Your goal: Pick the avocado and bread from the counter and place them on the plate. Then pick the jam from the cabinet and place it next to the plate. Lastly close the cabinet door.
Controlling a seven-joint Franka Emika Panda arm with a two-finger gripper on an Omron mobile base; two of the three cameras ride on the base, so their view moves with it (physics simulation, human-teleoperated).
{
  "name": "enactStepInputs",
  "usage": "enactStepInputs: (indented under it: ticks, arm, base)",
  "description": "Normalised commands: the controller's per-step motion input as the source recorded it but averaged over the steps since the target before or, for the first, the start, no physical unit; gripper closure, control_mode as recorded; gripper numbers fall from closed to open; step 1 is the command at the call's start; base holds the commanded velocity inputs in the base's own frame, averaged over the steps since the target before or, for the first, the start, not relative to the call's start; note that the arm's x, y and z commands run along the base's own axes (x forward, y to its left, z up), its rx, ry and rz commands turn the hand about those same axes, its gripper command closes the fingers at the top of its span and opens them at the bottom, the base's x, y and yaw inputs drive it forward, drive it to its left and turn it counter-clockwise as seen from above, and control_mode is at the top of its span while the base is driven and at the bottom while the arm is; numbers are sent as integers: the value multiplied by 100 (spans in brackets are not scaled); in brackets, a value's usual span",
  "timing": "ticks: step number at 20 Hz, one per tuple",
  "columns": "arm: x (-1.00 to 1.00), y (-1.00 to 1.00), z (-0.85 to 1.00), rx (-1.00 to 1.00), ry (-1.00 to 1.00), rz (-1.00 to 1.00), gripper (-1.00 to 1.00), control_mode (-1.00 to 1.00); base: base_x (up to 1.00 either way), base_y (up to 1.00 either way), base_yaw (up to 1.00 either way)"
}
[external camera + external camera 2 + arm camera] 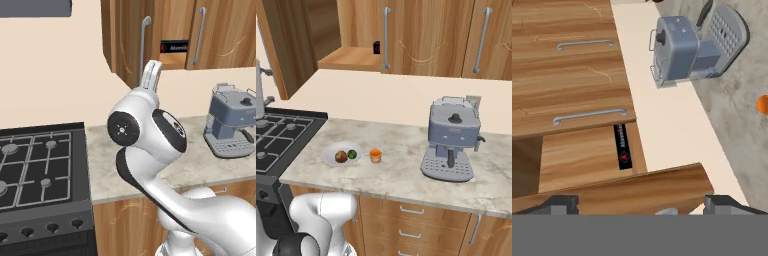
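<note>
The hand (639, 205) is spread wide and holds nothing; its two dark tips sit either side of the open cabinet door's edge (637, 187), up at the wall cabinet (175, 30).

Largest first. The cabinet is open: the door (131, 42) stands swung out, and the inner shelf (353, 59) shows, with a long black-and-red box (623, 146) lying on it. Closing is not yet done.

The tabletop (401, 165) carries the rest. A coffee machine (452, 137) stands to one side, well apart from the food.

The plate (331, 152) lies near the stove (276, 140). The bread (340, 156) and avocado (352, 154) rest on it, side by side. That step reads as complete.

The jam (375, 155) stands just beside the plate. That step also reads as complete.

Judgement: only the door remains.
</note>
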Motion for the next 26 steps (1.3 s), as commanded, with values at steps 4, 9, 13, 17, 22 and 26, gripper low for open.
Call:
enactStepInputs:
  ticks: [4, 9, 13, 17, 22, 26]
  arm:
    - [0, -63, 4, 0, 0, -8, -100, -100]
    - [0, 11, 0, -3, -2, -2, -100, -100]
    - [0, 53, 0, -9, -4, -4, -100, -100]
    - [43, 11, 0, -8, 0, -9, -100, -100]
    - [41, 24, 0, -6, 0, -10, -100, -100]
    - [0, 37, 0, -5, 0, -14, -100, -100]
  base:
    - [0, 0, 0]
    - [0, 0, 0]
    - [0, 0, 0]
    - [0, 0, 0]
    - [0, 0, 0]
    - [0, 0, 0]
